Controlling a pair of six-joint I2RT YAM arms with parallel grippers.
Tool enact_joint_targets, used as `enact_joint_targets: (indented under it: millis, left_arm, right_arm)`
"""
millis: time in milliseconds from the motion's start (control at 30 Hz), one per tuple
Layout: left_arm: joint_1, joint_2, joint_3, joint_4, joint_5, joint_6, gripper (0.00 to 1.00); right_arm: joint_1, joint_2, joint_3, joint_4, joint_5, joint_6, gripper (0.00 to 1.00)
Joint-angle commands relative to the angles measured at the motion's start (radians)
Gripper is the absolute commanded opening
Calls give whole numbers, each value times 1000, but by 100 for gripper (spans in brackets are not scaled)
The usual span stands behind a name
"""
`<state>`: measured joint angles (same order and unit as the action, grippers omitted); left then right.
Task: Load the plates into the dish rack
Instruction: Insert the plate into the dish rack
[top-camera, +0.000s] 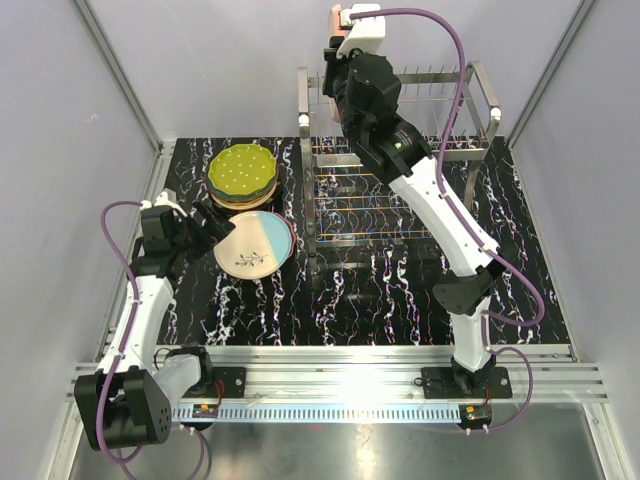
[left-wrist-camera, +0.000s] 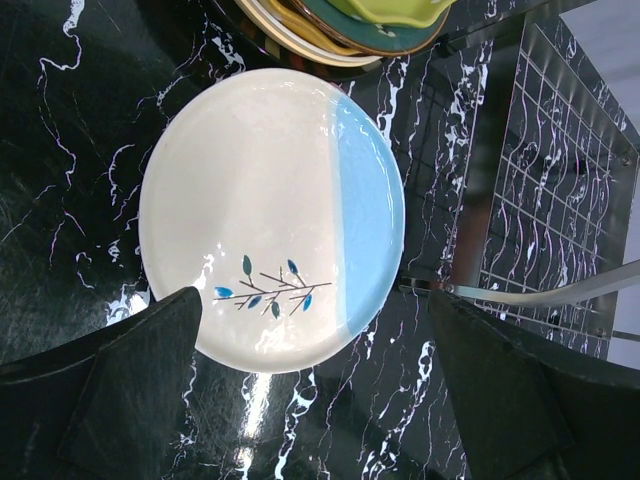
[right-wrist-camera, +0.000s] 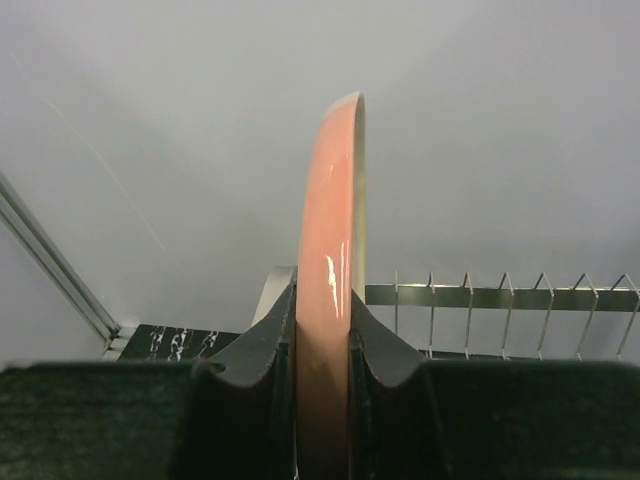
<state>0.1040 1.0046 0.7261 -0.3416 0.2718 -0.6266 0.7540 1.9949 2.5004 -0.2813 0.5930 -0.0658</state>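
My right claw (right-wrist-camera: 323, 310) is clenched on the rim of a pink plate (right-wrist-camera: 330, 240), held upright on edge above the far left end of the dish rack (right-wrist-camera: 500, 297). My left claw (left-wrist-camera: 313, 295) is released, jaws wide, over a cream-and-blue plate (left-wrist-camera: 270, 200) lying flat on the table (left-wrist-camera: 60, 150), left of the rack. A stack of plates (top-camera: 242, 173) sits just beyond it, green dotted one on top.

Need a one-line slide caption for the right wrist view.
Right gripper clamps a pink plate upright and edge-on, with the tines of the dish rack behind it.
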Motion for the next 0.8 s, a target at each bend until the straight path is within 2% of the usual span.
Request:
enact_joint_targets:
  millis: [0, 233, 767]
  left_arm:
    - [3, -6, -4, 47, 33, -5, 99]
    - [3, -8, -7, 49, 35, -5, 99]
    - [3, -6, -11, 58, 52, -15, 99]
  right_arm:
    - [28, -42, 68, 172, 1, 35, 0]
    - [45, -42, 29, 169, 28, 41, 0]
    - [61, -139, -247, 254, 73, 55, 0]
